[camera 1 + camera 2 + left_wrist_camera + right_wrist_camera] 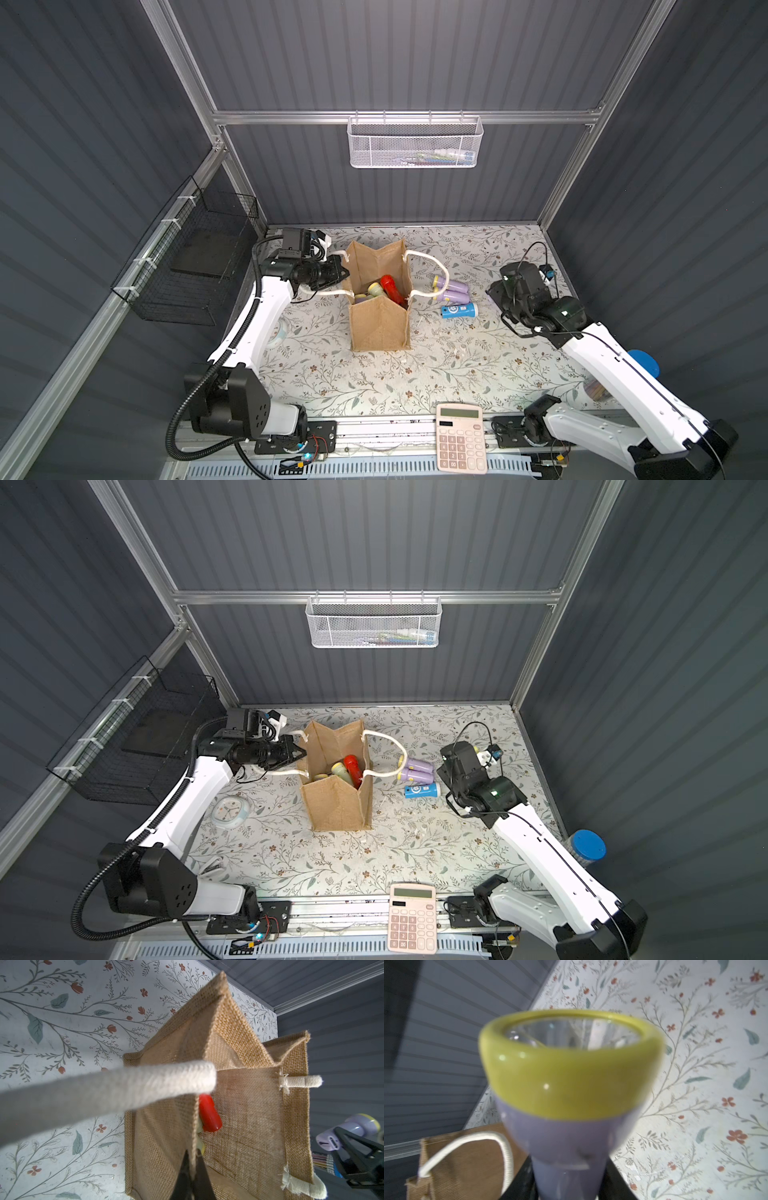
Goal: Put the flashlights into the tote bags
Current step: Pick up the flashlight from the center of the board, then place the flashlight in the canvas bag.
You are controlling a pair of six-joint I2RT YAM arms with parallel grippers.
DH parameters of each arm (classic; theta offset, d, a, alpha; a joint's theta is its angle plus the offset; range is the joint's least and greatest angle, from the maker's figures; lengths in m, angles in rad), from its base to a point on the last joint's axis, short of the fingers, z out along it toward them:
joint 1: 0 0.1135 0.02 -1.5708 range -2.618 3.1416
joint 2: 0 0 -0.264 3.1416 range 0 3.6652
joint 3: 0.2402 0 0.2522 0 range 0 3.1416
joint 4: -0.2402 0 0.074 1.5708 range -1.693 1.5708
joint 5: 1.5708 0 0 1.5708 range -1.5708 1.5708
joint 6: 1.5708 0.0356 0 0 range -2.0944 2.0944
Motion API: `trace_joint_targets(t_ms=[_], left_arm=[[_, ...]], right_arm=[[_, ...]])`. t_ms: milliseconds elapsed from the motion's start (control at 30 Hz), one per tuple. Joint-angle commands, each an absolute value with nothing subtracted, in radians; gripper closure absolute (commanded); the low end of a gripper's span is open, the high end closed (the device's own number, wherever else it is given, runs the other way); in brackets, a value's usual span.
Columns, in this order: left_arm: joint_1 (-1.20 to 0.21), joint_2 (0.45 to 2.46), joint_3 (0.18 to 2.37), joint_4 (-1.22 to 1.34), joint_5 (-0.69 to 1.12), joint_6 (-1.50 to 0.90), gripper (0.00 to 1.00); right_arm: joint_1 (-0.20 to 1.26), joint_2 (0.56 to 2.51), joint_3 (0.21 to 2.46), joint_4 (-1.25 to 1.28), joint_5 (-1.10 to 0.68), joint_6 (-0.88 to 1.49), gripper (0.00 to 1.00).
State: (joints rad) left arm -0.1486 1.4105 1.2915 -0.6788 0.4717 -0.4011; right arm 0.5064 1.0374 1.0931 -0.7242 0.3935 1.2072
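Note:
The tan tote bag (378, 324) (336, 804) stands upright and open mid-table. Inside it lie a red flashlight (392, 286) (208, 1115), a pale green one (376, 289) and others partly hidden. My left gripper (343, 272) (193, 1159) is shut on the rim of the bag's left wall. Right of the bag, two lilac flashlights with yellow heads (453, 286) (415, 776) lie together, and a blue one (459, 311) is just in front of them. My right gripper (436, 776) (571, 1184) is shut on the tail of a lilac flashlight (571, 1088), whose head points away from the bag.
A pink calculator (460, 436) lies at the front edge. A small round clock (230, 811) sits under the left arm. A clear tube with a blue cap (586, 845) stands at the right edge. A white mesh basket (415, 143) hangs on the back wall, and a black wire basket (187, 266) on the left.

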Motion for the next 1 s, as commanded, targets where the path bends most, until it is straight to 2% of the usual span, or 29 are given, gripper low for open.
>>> trace_joint_targets(t_ms=[0,200,467,833,967], left_arm=[[-0.143,1.408,1.316,-0.640,0.488,-0.408,1.00],[-0.143,1.410,1.320,-0.643,0.487,-0.402,1.00],[-0.143,1.410,1.316,-0.639,0.492,-0.410,1.00],[-0.143,1.416,1.304,-0.612,0.532,-0.430,1.00],[-0.143,1.415,1.302,-0.609,0.530,-0.428,1.00]], right_arm=[[0.505,1.063,1.172,-0.689,0.419,1.059,0.88],[0.509,1.188,1.350,-0.674,0.334,0.914,0.89],[0.556,1.378,1.577,-0.613,0.153,0.839,0.90],[0.707,1.680,1.915,-0.607,-0.045,0.764,0.90],[0.772,1.782,2.007,-0.650,-0.040,0.738,0.90]])
